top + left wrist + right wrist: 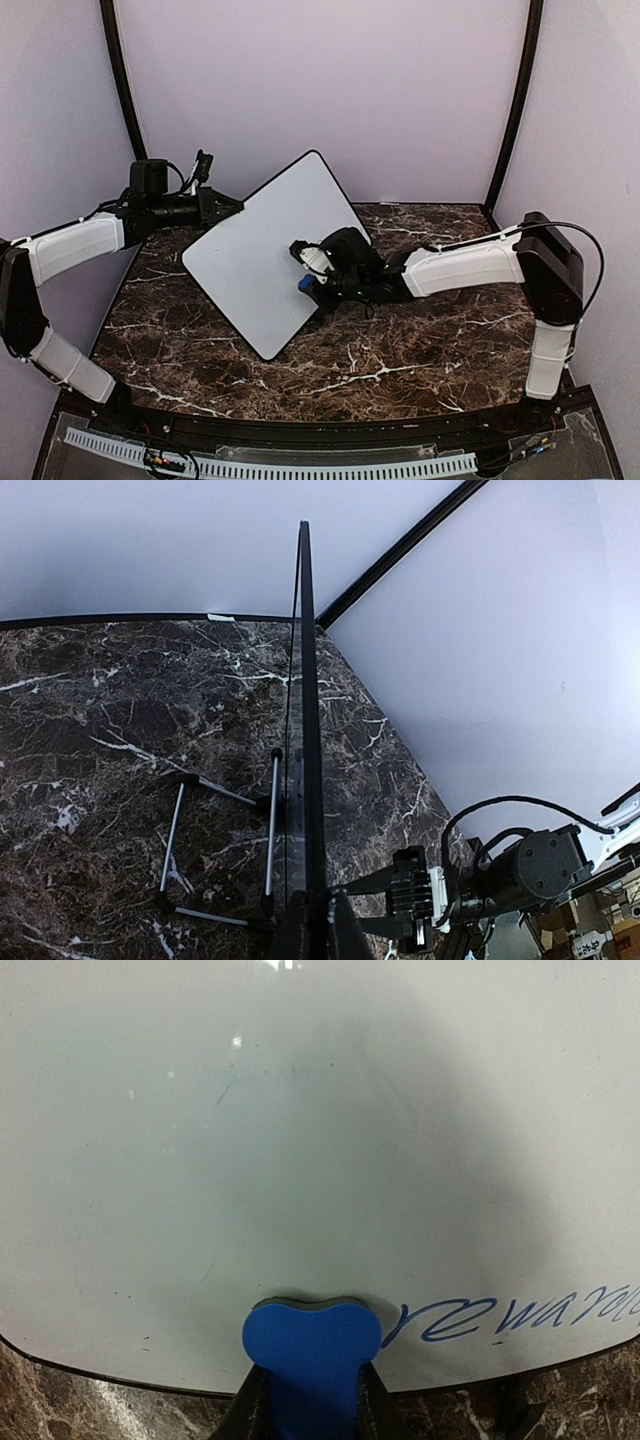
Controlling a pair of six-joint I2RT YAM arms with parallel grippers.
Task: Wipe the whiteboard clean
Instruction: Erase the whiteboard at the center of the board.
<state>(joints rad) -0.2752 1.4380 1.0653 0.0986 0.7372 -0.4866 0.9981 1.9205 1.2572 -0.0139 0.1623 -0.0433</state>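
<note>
Left gripper [215, 207] first: seen from above, it is clamped on the upper-left rim of the whiteboard [262, 255]. The board stands tilted on the marble table [400, 370], left of centre, with one corner towards the back wall. I judge that hold is there to steady the board against a wiping push. My right gripper [308, 275] reaches in from the right, closed on a blue eraser [303, 284] at the board's lower right face. I count two arms, one board and one eraser.

From my left wrist the board shows edge-on, its thin black rim running up the middle. My jaws sit together on it at the bottom, one on each side. One wire stand [220, 850] rests on the table just behind the board. I take it for the prop that lets the board lean. My right arm [520, 870] is moving on the face side.

From my right wrist, two fingers [250, 1410] squeeze the eraser, whose top bulges above them against the board near its lower rim. One line of blue handwriting [510, 1315] lies just to its right. The rest of the face that I can see carries only faint specks. Set beside the writing like this, the eraser looks placed for a sideways sweep across it.
</note>
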